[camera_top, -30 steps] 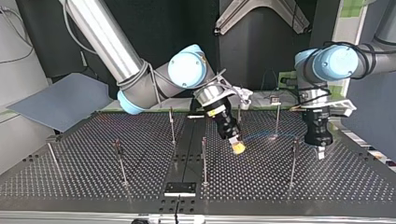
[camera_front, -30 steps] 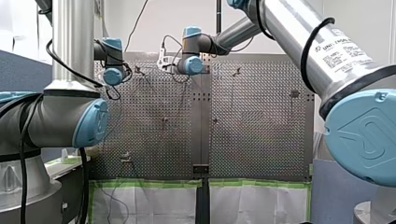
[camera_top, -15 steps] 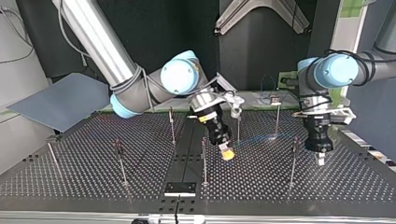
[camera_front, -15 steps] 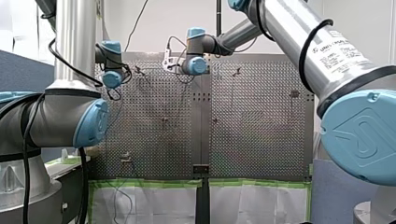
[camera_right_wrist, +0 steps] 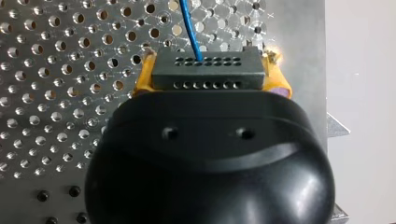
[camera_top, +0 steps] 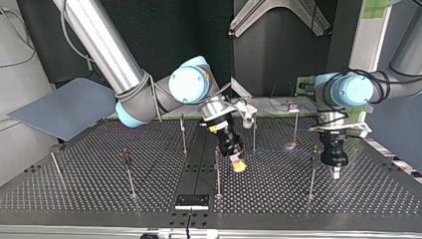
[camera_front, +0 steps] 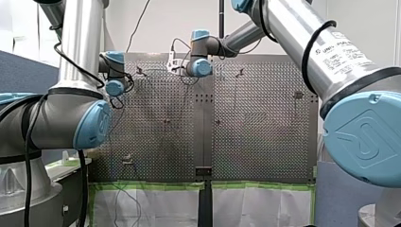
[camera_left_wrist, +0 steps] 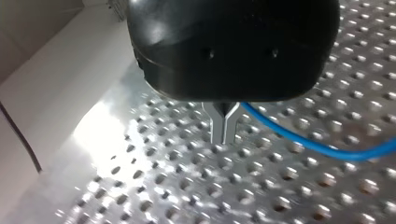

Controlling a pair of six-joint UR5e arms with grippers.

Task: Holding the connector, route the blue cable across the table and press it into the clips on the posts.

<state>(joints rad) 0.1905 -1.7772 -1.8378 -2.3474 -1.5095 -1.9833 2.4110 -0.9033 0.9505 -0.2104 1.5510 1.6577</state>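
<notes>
In the right wrist view my right gripper is shut on a dark grey connector, its yellow pads on either side. The blue cable leaves the connector over the perforated table. In the top view this gripper hangs tilted just above the table near the middle, and the cable runs low toward my left gripper. In the left wrist view my left gripper has its metal fingers shut, tips together. The cable comes out beside their root; whether it is pinched is hidden.
Thin posts stand around the grippers in the top view: one beside my right gripper, one behind it, one next to my left gripper, another further back. More posts stand at the view's left. A black plate lies at the near edge.
My right gripper has carried the connector toward the top view's left and nearer the camera. My left gripper has sunk lower and drifted slightly the same way.
</notes>
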